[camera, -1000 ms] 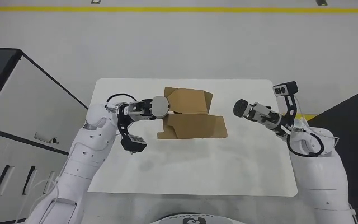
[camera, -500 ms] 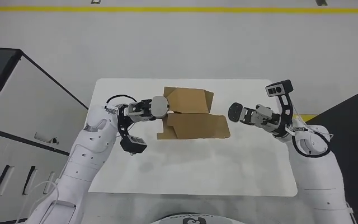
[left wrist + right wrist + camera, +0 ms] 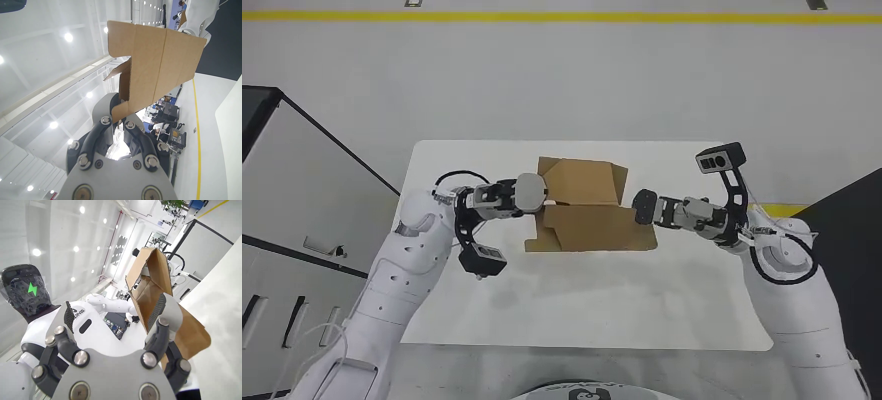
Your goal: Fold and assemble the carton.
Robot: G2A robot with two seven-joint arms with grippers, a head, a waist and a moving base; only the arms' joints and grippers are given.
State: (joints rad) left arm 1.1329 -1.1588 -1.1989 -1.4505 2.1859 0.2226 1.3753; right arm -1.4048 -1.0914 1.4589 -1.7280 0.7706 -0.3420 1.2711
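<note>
Our brown cardboard carton (image 3: 587,205) spans crosswise over the white bench (image 3: 692,300).
Our left pincer (image 3: 534,192) is clamped on its left flap; our right pincer (image 3: 643,207), spread apart, meets its open right end.

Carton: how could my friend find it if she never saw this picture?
Find the white table in the middle of the top view. Between the two arms is the carton, half opened, with the left gripper pinching one end and the right gripper open at the other. It is the only brown cardboard thing; the table and arms around it are white.
</note>
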